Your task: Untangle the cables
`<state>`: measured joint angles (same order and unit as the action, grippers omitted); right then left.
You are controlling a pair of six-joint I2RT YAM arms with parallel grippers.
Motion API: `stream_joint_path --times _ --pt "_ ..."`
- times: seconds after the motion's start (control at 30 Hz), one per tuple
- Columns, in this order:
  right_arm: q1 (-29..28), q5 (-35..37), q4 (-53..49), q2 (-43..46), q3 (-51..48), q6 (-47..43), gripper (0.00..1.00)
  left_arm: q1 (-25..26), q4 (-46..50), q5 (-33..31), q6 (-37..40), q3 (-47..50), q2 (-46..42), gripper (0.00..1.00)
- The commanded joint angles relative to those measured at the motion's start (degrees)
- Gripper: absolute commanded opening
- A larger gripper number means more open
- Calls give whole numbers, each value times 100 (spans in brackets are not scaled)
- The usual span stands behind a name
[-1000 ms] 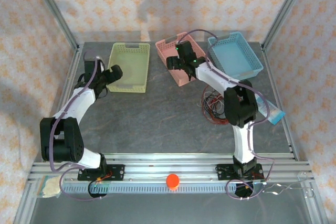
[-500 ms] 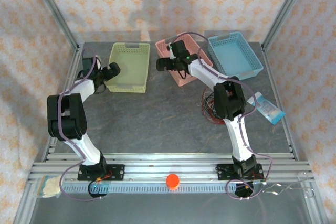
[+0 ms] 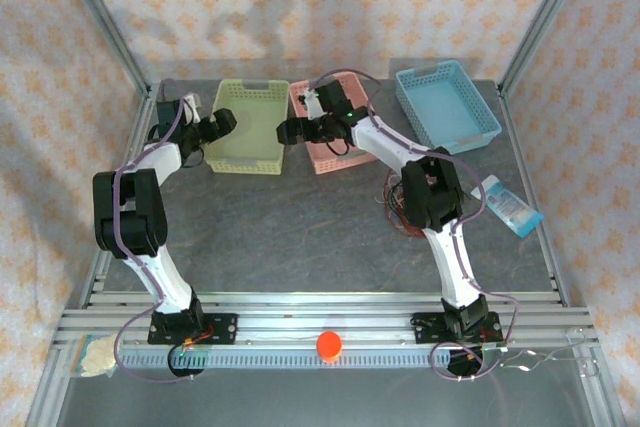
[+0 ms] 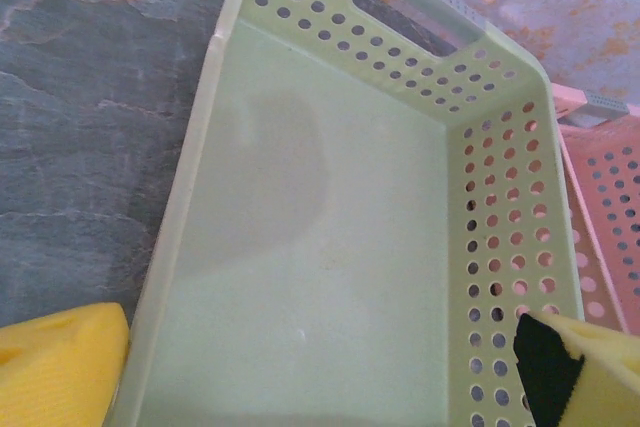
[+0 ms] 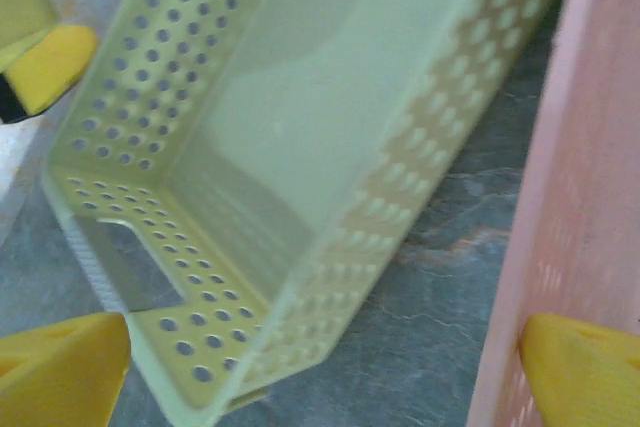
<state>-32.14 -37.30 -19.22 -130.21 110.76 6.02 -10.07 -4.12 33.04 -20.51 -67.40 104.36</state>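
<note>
Red cables [image 3: 400,215] overhead; wrist cameras: green basket [image 4: 300,247]

In the top view, left arm based at lower left, elbow folded at mid-left, forearm reaching to upper left, left gripper [image 3: 222,123] with jaws wide apart, right arm stretched from lower right to upper centre, right gripper [image 3: 287,130] pointing left, jaws spread wide
</note>
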Motion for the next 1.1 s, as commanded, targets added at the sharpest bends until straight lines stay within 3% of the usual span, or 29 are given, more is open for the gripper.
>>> stream_joint_path --times 0.0,0.23,0.47,0.7,0.9,1.07 --pt "18 497 280 584 -285 -215 100 97 -20 307 126 -107 86 99" --pt "619 2950 289 1327 -1130 -299 100 124 -123 125 76 -4 -69 99" --pt "1600 3713 -1 1452 -1449 -139 97 265 -86 120 96 -45 5 99" --pt "2326 3469 -178 1299 -1510 -78 98 391 -12 46 157 -23 41 99" --pt "2832 2298 -144 1010 -1509 212 98 435 15 71 179 -49 67 99" --pt "2882 1570 -321 586 -1127 -64 99 453 93 71 249 -142 85 99"
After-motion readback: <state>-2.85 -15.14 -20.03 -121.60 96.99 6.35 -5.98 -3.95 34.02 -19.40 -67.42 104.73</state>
